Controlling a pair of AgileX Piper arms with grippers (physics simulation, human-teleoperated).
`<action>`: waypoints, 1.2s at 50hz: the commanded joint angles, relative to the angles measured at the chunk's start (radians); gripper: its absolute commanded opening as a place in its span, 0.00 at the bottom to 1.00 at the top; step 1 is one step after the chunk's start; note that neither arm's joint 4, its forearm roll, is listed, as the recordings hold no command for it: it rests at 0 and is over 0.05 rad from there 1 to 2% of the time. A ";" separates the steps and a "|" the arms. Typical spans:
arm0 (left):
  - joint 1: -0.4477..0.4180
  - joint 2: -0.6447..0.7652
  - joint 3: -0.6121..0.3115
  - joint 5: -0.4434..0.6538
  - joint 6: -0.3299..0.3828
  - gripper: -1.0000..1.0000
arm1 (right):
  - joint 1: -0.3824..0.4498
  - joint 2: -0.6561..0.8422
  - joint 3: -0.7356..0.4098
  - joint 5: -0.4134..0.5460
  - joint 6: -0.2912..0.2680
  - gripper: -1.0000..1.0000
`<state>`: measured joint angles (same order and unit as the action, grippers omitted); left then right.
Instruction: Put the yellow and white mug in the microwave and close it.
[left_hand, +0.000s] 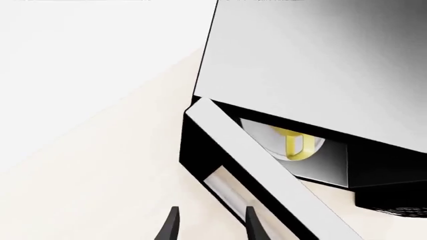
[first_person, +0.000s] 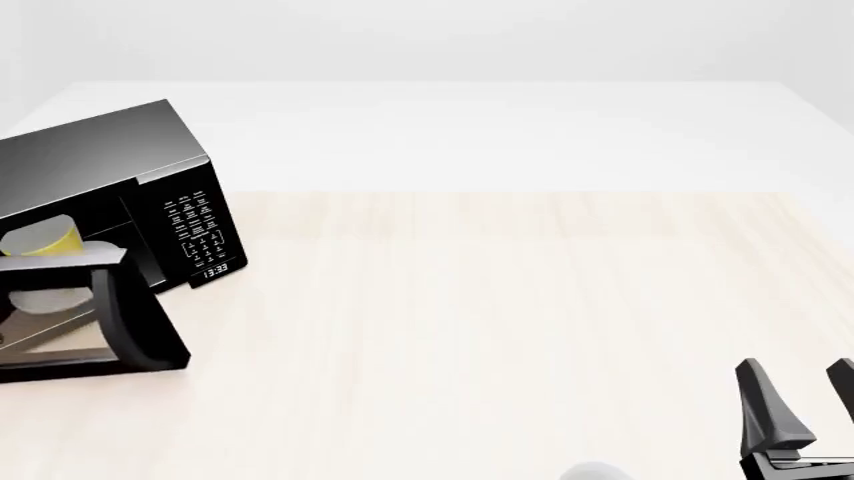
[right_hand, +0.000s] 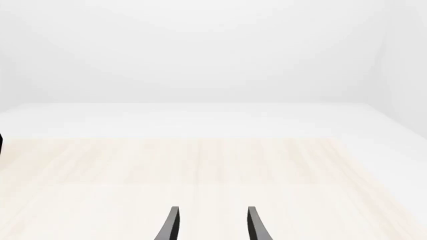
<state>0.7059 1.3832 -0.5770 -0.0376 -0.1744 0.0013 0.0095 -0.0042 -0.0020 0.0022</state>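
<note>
Nearest you in the front view is your right tool (first_person: 811, 400), low at the right edge, its two dark fingers (first_person: 771, 410) standing apart with nothing between them. The right wrist view agrees: the tips are spread over bare, pale wood.

Your desk (first_person: 507, 300) is the biggest thing here, a light wood-grain top running back to a white surround.

Next in size, the microwave (first_person: 120, 180) sits at the far left of the desk, a black box turned at an angle, its keypad (first_person: 194, 225) with white buttons and a small clock display (first_person: 215, 269) facing toward the middle of the desk. Its door (first_person: 100, 325) stands partly open, swung out toward you, and it is cut off by the picture's left edge.

Inside the cavity you can see the yellow and white mug (first_person: 43, 240), resting on the white turntable plate (left_hand: 267, 132). From the left wrist view the mug's yellow loop handle (left_hand: 295, 145) shows through the gap between door and body.

Your left tool (left_hand: 212, 225) is just in front of the door's outer edge, its fingertips parted and empty; the pictures do not settle whether it touches the door.
</note>
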 joint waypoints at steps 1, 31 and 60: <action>-0.036 0.025 -0.026 -0.005 -0.012 1.00 | 0.000 0.000 0.000 0.000 0.000 1.00; -0.046 0.081 -0.113 0.001 0.023 1.00 | 0.000 0.000 0.000 0.000 0.000 1.00; -0.108 0.176 -0.227 -0.004 0.022 1.00 | 0.000 0.000 0.000 0.000 0.000 1.00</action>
<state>0.6147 1.5240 -0.7546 -0.0345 -0.1484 0.0012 0.0095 -0.0042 -0.0020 0.0023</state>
